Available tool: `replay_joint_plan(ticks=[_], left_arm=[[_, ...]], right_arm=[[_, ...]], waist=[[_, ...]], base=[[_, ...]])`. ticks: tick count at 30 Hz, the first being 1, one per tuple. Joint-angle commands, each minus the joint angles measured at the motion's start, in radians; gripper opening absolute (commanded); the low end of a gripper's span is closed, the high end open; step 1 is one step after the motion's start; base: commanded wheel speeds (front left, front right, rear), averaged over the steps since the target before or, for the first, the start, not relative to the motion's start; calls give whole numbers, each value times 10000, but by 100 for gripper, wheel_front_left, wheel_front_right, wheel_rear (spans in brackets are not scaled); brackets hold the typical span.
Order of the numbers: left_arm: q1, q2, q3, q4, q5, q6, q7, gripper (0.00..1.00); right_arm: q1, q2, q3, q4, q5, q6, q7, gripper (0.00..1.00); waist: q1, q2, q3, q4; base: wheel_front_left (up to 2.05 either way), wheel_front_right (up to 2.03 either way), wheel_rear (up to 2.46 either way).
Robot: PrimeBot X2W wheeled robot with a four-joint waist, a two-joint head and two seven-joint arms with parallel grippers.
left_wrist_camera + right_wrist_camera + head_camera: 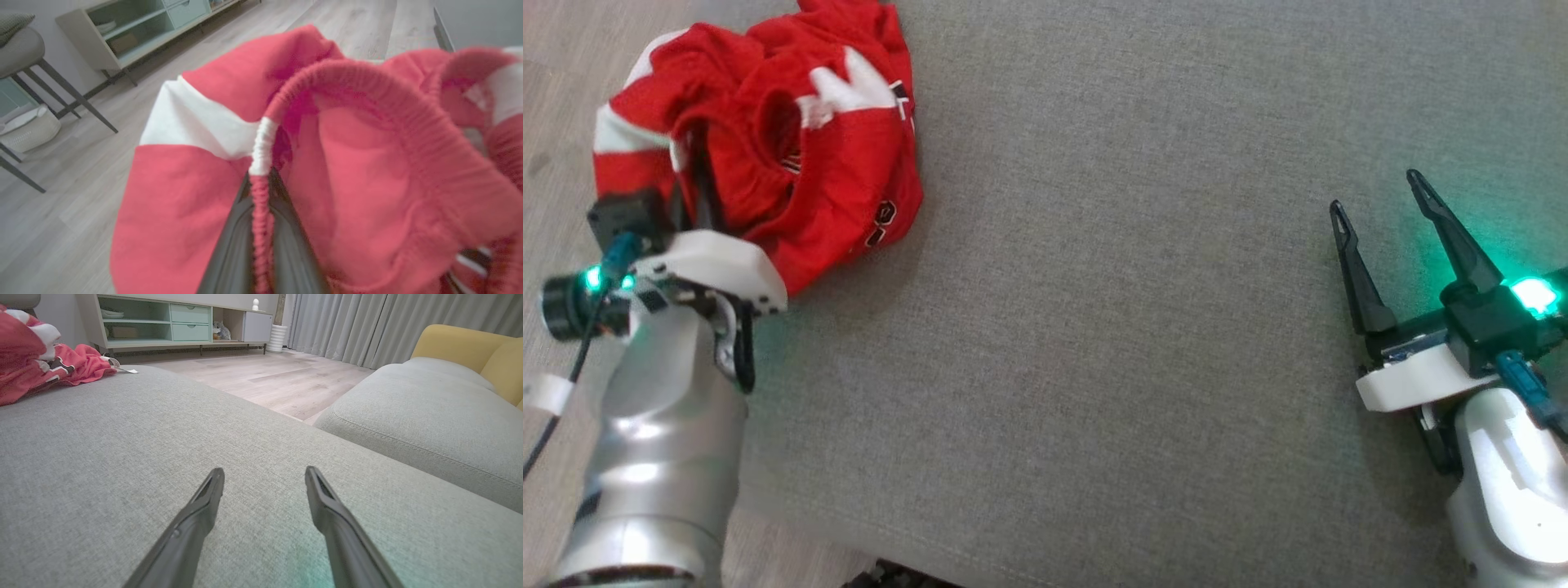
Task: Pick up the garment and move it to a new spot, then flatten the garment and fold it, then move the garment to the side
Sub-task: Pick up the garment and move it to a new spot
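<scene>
Left wrist view: garment [192, 204] is pinched at the hem by the left gripper [262, 181]; head view: right gripper [1374, 189] is seen open, empty, well apart.

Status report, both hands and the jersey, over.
Left hand shut on jersey, ribbed edge. Right hand open over grey cushion. Jersey crumpled, cushion's left edge. No obstacle seen.

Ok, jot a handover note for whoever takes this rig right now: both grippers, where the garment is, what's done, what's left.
Left gripper: jaws shut on the ribbed hem of the garment.
Right gripper: jaws open, empty, over the bare grey cushion.
Garment: crumpled at the cushion's far left corner.
Done: grip taken.
Left: carry it to a new spot, flatten, fold, move aside.
</scene>
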Motion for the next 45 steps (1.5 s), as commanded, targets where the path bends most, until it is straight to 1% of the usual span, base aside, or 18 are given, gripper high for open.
replay_joint_plan(ticks=[1, 4, 7, 12, 17, 21, 24, 27, 30, 32, 33, 34, 35, 39, 42, 43, 44, 45], left_arm=[[-358, 674, 174, -325, 147, 75, -187, 0], [-584, 845, 49, -738, 337, 195, -338, 0], [-770, 1073, -114, -1533, 559, 222, -381, 0], [-957, 1454, -560, -3254, 936, -93, -381, 0], [-1294, 1630, -1093, -5149, 1091, -660, 421, 0], [-1438, 1639, -1494, -6497, 899, -1036, 1460, 0], [-1509, 1494, -1740, -7265, 515, -1193, 2189, 0], [-1553, 1310, -1948, -7785, 227, -1249, 2639, 0], [-1454, 785, -2105, -7954, -430, -1292, 2880, 0], [-1338, 456, -2300, -7888, -724, -1313, 2850, 0], [-1237, 286, -2409, -7776, -841, -1320, 2800, 0], [-1237, 286, -2409, -7776, -841, -1320, 2800, 0], [-1121, 125, -2502, -7649, -937, -1324, 2694, 0], [-512, -447, -3035, -6560, -1343, -1353, 1762, 0], [54, -709, -3732, -5366, -1632, -1377, 891, 0], [216, -762, -3994, -4918, -1685, -1382, 585, 47], [339, -796, -4285, -4464, -1648, -1385, 310, 99], [430, -819, -4496, -4023, -1576, -1386, 77, 100]], right_arm=[[21, -25, 208, 60, -88, -7, -5, 100], [-55, 179, 239, 92, 38, -7, -5, 100], [-87, 486, 246, 157, 200, -7, -5, 100], [-63, 1095, 302, 226, 472, -7, -5, 100], [225, 1567, 263, 124, 770, -7, -5, 100], [510, 1711, 271, 4, 1084, -7, -5, 100], [679, 1726, 363, -166, 1591, -7, -5, 100], [727, 1729, 444, -345, 1952, -7, -5, 100], [672, 1730, 536, -474, 2175, -7, -5, 100], [583, 1730, 602, -550, 2284, -7, -5, 100], [529, 1731, 627, -582, 2337, -7, -5, 100], [529, 1731, 627, -582, 2337, -7, -5, 100], [466, 1731, 685, -601, 2389, -7, -5, 100], [313, 1731, 785, -649, 2595, -7, -5, 100], [290, 1731, 803, -610, 2667, -7, -5, 100], [263, 1731, 822, -572, 2675, -7, -5, 100], [237, 1732, 850, -528, 2677, -7, -5, 100], [212, 1732, 884, -483, 2673, -7, -5, 100]], waist=[[-1, 0, -84, -1], [-1, 0, -398, -94], [-1, 0, -924, -313], [-1, 0, -2048, -1107], [-1, 0, -3101, -2295], [-1, 0, -3707, -3516], [-1, 0, -3920, -4395], [-1, 0, -3918, -5245], [-1, 0, -3730, -5958], [-1, 0, -3510, -6326], [-1, 0, -3391, -6475], [-1, 0, -3391, -6475], [-1, 0, -3248, -6642], [-1, 0, -2754, -7035], [-1, 0, -2369, -7092], [-1, 0, -2244, -7073], [-1, 0, -2131, -7032], [-1, 0, -2035, -6978]], base=[[0, 0, 0], [0, 0, 0], [0, 0, 0], [0, 0, 0], [0, 0, 0], [0, 0, 0], [0, 0, 0], [0, 0, 0], [0, 0, 0], [0, 0, 0], [0, 0, 0], [0, 0, 0], [0, 0, 0], [0, 0, 0], [0, 0, 0], [0, 0, 0], [0, 0, 0], [0, 0, 0]])
